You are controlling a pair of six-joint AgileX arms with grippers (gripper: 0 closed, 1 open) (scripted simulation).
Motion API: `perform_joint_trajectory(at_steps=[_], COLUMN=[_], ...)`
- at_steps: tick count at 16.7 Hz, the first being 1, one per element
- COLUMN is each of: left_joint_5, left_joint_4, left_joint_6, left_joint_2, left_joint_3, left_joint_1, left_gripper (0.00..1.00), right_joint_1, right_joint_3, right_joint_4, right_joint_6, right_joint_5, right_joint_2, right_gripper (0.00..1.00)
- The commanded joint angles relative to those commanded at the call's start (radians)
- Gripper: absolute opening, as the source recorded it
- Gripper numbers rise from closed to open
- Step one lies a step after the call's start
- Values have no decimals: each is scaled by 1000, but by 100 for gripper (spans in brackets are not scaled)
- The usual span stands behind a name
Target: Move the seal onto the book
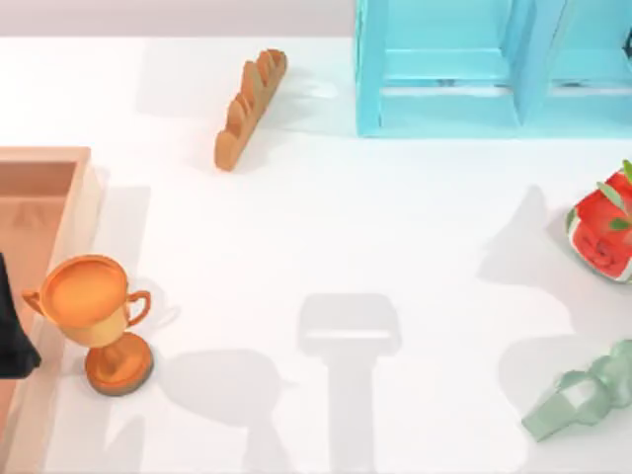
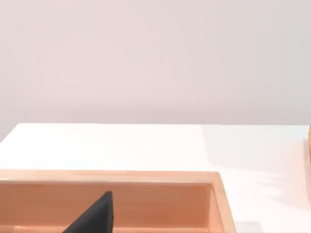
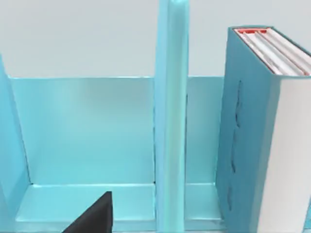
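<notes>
Teal book [image 3: 252, 145] stands upright in blue shelf [image 3: 87, 136].

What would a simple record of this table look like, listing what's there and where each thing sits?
book: teal book standing upright in the light-blue shelf cabinet, in the compartment beside its divider
trophy: orange trophy, upright, at the left by the wooden tray
bread: loaf lying near the back, left of the cabinet
right side: watermelon cube, with a pale green seal lying in front of it
seal: lying at the right, in front of the watermelon cube
</notes>
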Motion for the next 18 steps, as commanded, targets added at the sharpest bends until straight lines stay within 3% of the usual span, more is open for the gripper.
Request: perform_joint_trajectory(at_steps=[7, 18], left_joint_5=[0, 0], left_joint_4=[0, 0], left_joint_6=[0, 0], left_joint_2=[0, 0], left_joint_3=[0, 0], left_joint_1=[0, 0], left_gripper=[100, 100], right_joint_1=[-87, -69], right_joint_3=[192, 264], right_joint_4=[297, 272], right_joint_6=[9, 10], right_joint_5=[-68, -48], right_joint_2=[443, 483], right_gripper=[100, 100])
